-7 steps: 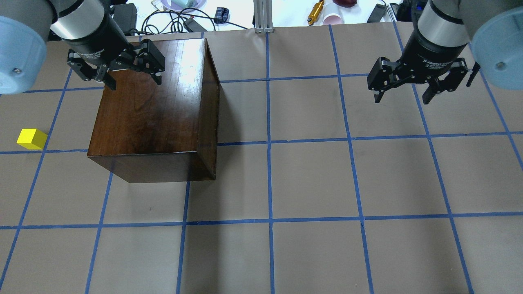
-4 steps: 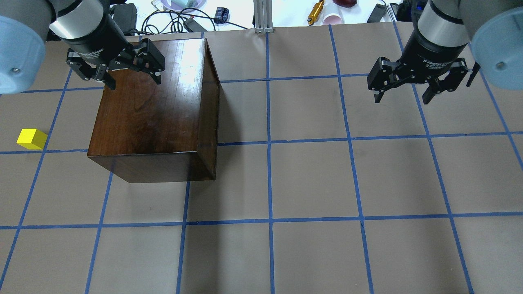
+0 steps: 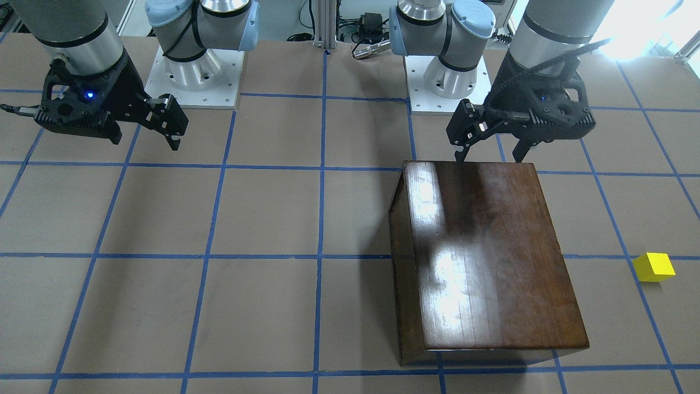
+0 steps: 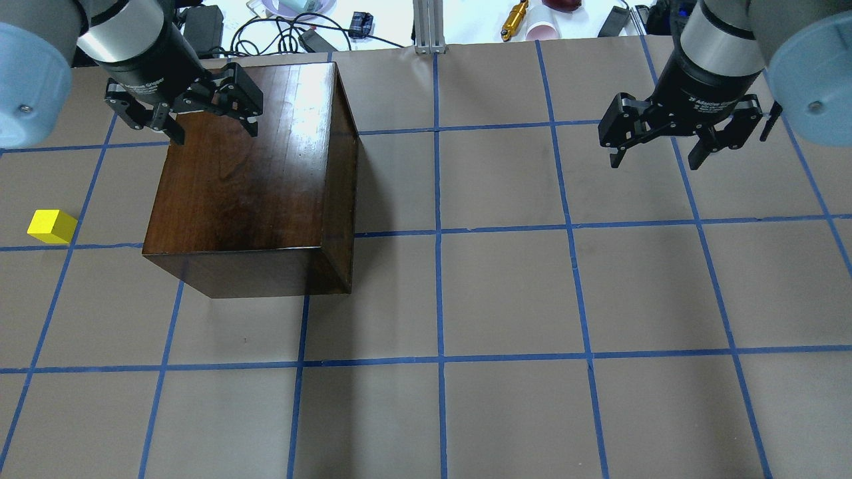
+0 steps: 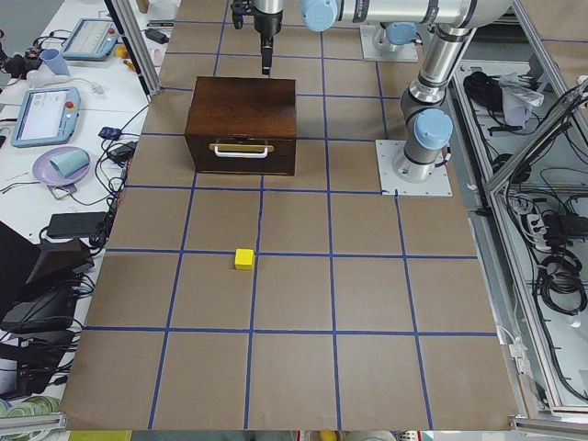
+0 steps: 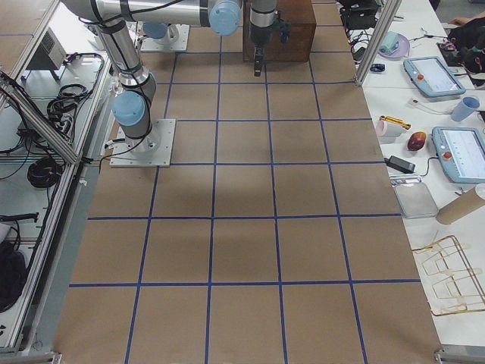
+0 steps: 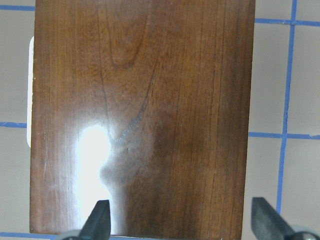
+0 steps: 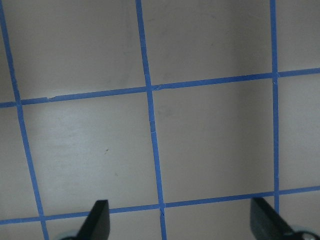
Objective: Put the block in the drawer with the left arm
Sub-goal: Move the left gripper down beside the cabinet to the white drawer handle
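Note:
The yellow block (image 4: 52, 226) lies on the table mat left of the dark wooden box (image 4: 253, 179); it also shows in the front view (image 3: 653, 267) and the left side view (image 5: 243, 259). The drawer (image 5: 241, 150) is shut, with its dark front and metal pull facing the block's side. My left gripper (image 4: 215, 135) is open and empty, hovering above the box's lid near its robot-side edge (image 3: 488, 157). The left wrist view (image 7: 182, 222) shows the lid (image 7: 140, 115) below the spread fingers. My right gripper (image 4: 655, 163) is open and empty above bare mat (image 8: 181, 222).
A blue tape grid covers the brown mat (image 4: 506, 293). Cables (image 4: 279, 30), a gold tool (image 4: 514, 20) and a cup (image 4: 544, 30) lie beyond the far table edge. The two arm bases (image 3: 194, 71) stand at the robot's side.
My left gripper has shifted slightly up and to the left in the overhead view, still open above the box. The block, box and right arm have not moved.

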You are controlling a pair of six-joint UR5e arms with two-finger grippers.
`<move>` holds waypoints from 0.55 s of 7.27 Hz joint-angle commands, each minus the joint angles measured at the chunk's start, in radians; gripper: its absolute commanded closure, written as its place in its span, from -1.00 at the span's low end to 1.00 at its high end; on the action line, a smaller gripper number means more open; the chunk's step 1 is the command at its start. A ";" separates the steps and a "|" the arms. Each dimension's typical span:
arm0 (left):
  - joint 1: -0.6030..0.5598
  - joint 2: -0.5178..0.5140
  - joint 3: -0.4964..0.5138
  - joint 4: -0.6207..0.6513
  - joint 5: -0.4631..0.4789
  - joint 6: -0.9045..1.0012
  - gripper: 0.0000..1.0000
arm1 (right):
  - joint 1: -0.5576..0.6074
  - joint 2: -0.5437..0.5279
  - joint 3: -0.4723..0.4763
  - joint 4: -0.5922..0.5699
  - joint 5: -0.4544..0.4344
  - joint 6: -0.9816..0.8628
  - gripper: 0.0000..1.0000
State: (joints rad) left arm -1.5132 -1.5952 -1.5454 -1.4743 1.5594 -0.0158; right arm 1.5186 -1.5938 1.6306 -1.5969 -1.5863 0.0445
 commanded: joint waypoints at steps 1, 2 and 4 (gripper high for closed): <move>0.083 -0.006 -0.008 -0.004 0.002 0.048 -1.00 | 0.000 0.000 0.000 0.000 0.000 0.000 -1.00; 0.105 -0.006 -0.008 -0.008 0.008 0.063 -1.00 | 0.000 0.000 0.000 0.000 0.000 0.000 -1.00; 0.200 -0.026 -0.012 -0.017 0.011 0.166 -1.00 | 0.000 0.000 0.000 0.000 0.000 0.000 -1.00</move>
State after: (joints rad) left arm -1.3697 -1.6084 -1.5551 -1.4864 1.5678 0.0921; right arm 1.5187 -1.5938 1.6306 -1.5969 -1.5862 0.0445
